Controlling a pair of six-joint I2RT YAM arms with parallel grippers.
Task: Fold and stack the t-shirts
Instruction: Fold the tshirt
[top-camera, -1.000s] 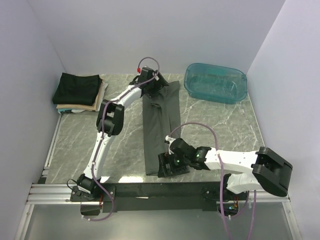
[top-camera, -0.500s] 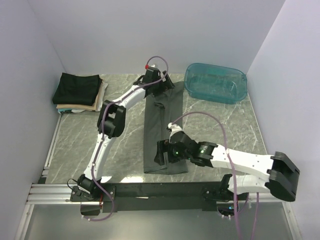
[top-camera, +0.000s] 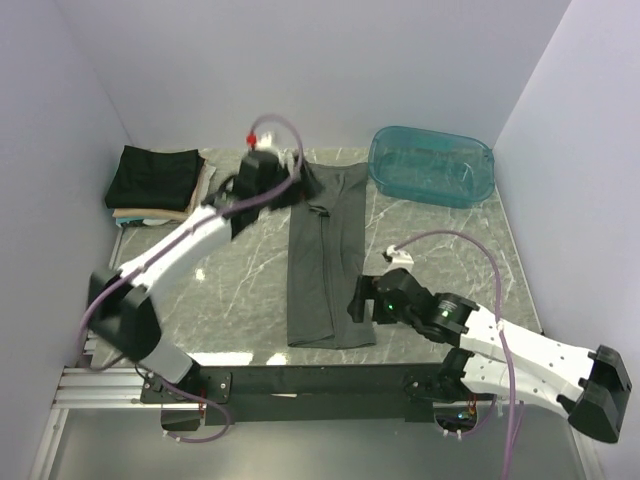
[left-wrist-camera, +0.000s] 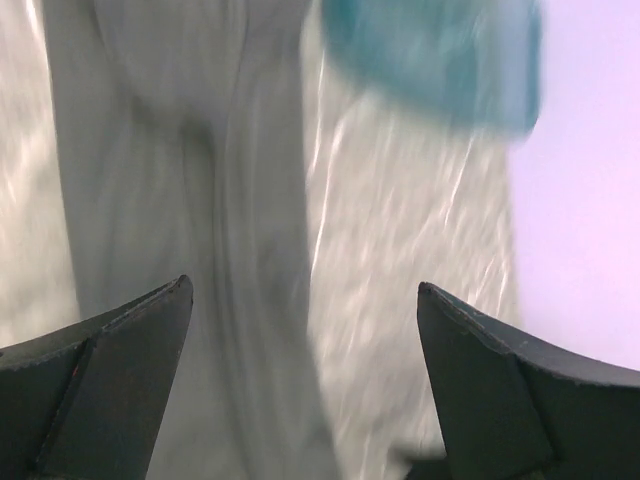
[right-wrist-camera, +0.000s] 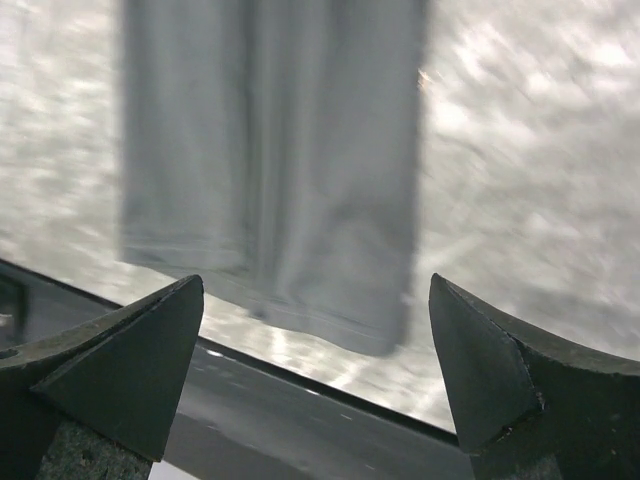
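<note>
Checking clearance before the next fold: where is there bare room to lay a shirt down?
The biggest bare tabletop patch lies right of the long grey t-shirt, between the teal tub and the right arm. A smaller one sits left of that shirt, bordered by the left arm. The far-left corner is crowded by the stack of folded shirts.

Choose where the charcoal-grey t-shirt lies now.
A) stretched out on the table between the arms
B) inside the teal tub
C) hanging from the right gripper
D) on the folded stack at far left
A: the grey t-shirt lies as a long strip on the table, outside the tub and apart from the folded stack; the right gripper is open, holding nothing.
</note>
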